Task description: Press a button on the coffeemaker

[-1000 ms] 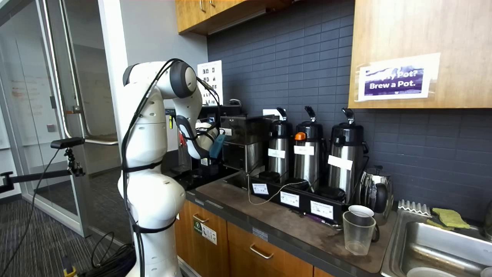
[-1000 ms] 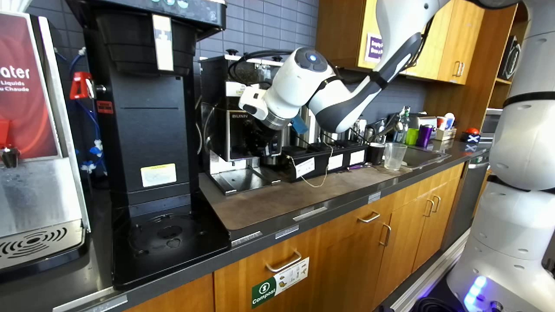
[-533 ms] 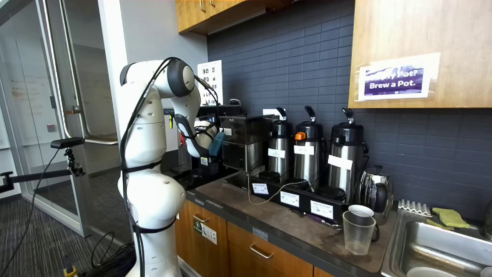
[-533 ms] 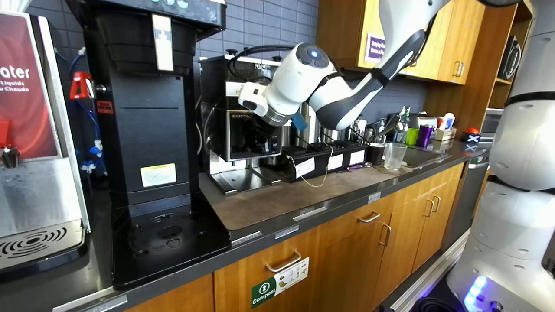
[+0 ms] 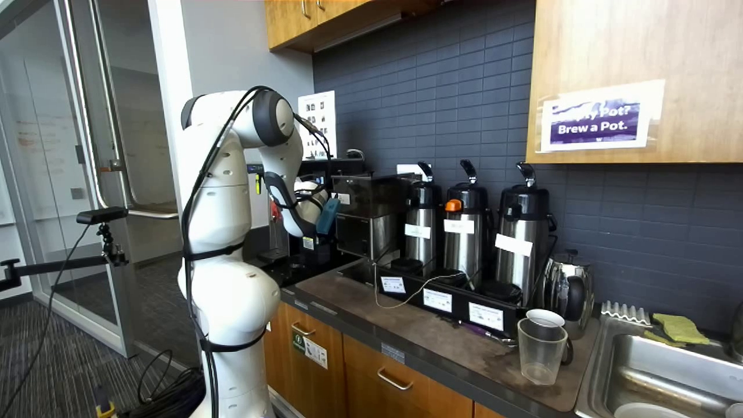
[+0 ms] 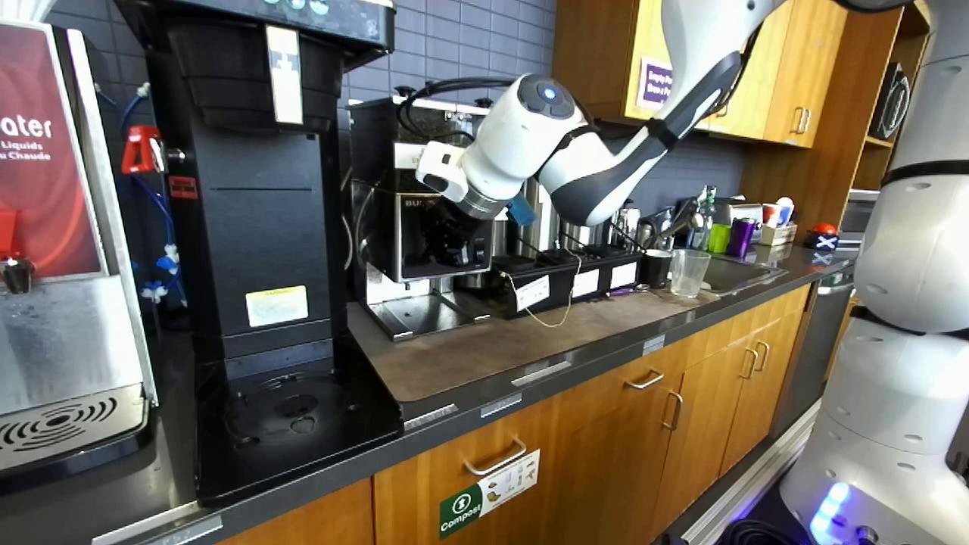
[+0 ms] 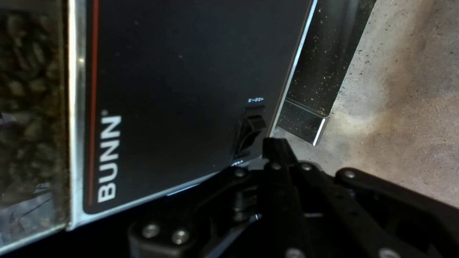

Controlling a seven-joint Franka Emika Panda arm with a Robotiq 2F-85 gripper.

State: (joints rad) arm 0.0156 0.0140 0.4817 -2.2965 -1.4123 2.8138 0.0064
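Observation:
The coffeemaker [image 7: 172, 71] fills much of the wrist view as a black front panel marked BUNN, edged in metal. Both exterior views show it as a black boxy machine [image 6: 412, 231] with steel sides [image 5: 388, 235]. Low on its panel, near one corner, sits a black rocker switch [image 7: 252, 129] with small white print at either end. My gripper [image 7: 279, 148] is shut, its fingertips together and nothing between them. In the wrist view the tips lie just beside the switch, over the panel's edge; whether they touch it I cannot tell. Against the dark panel the fingers barely show in an exterior view.
A tall black machine [image 6: 265, 212] with a drip base stands beside the coffeemaker, with a red-fronted water dispenser [image 6: 53, 166] further along. Steel pump pots [image 5: 522, 249] stand in a black rack [image 5: 406, 297] on the other side. A see-through pitcher [image 5: 540, 354] is near the sink [image 5: 667, 360].
Over the second my gripper has risen a little in front of the coffeemaker and the arm has drawn back slightly. During the last half second it hardly moves. The gripper stays shut.

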